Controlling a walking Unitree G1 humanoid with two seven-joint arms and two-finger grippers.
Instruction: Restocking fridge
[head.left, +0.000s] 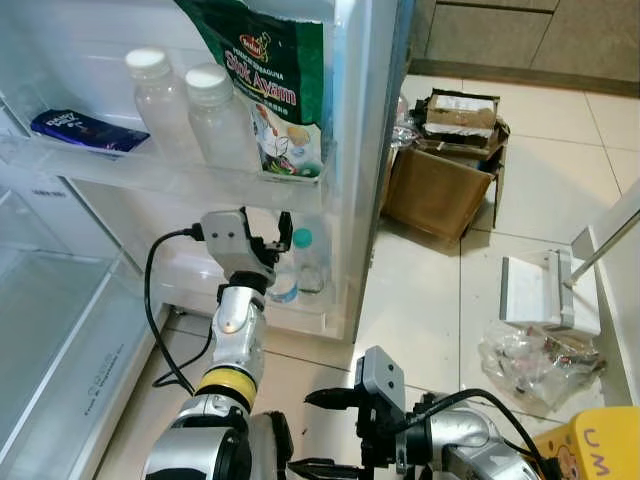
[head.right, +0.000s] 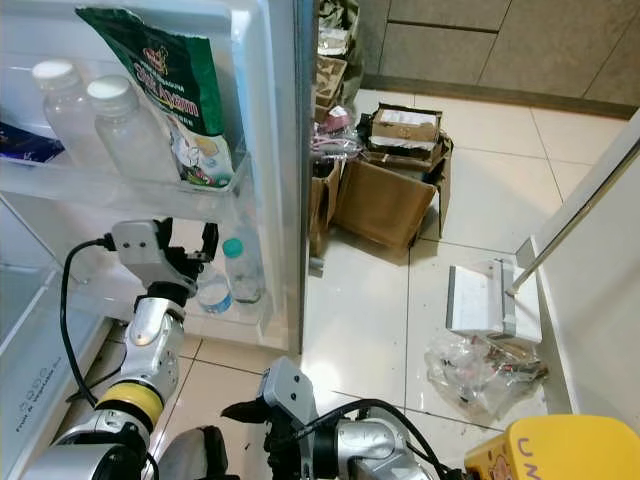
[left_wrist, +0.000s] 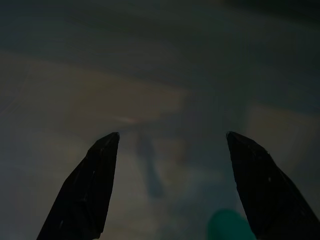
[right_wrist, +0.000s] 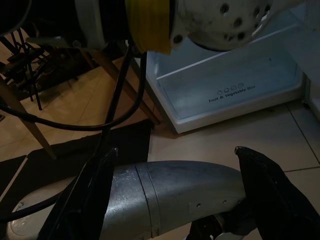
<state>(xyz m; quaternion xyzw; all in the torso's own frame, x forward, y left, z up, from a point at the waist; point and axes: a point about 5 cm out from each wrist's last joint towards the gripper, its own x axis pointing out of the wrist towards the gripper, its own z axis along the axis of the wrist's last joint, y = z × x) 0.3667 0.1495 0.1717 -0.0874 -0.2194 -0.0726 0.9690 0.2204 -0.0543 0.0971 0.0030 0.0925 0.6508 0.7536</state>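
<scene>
The fridge door's lower shelf (head.left: 300, 312), center-left, holds a teal-capped bottle (head.left: 304, 258). The left pincer (head.left: 270, 240) stands open beside it; the right pincer (head.left: 322, 432), bottom center, is open too.

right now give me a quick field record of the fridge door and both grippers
upper door shelf: two white-capped bottles, green pouch, dark blue packet
lower door shelf: teal-capped water bottle
left gripper: open, at lower door shelf beside the bottle
right gripper: open, low over the floor
floor: open cardboard box, plastic wrap
</scene>
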